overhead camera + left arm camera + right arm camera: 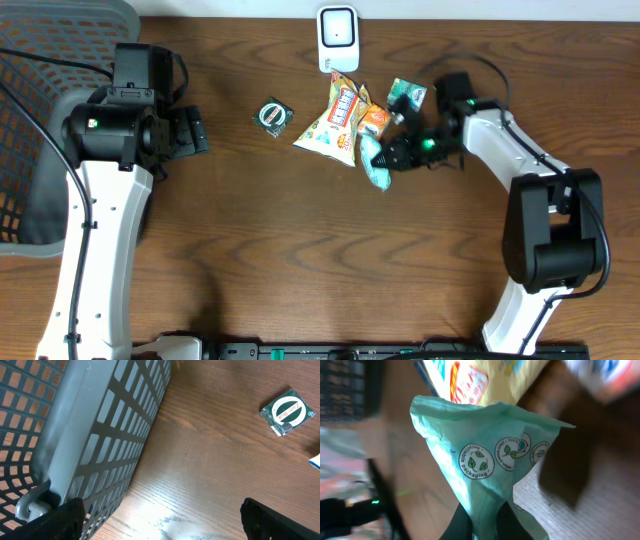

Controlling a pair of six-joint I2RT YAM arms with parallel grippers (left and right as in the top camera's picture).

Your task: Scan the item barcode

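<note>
Room to move lies mostly in front of you: the near half of the table is bare wood from one arm base to the other, while everything loose is bunched toward the far edge. On your left, the grey mesh basket hangs over the table's left side, and the left wrist view shows its slatted wall close beside the left gripper, whose jaws stand wide apart with nothing between them.

Your right gripper is clenched on the mint-green packet, pinching its lower end. That packet sits at the right of the pile, just beside the yellow snack bag, its printed recycling emblems facing the wrist camera. No barcode shows on the side you can see.

Count what you have: one white scanner at the far edge, one yellow snack bag, one small orange packet, one mint-green packet, one teal-and-white packet by the right arm, and one small green-labelled box lying apart to the left.
</note>
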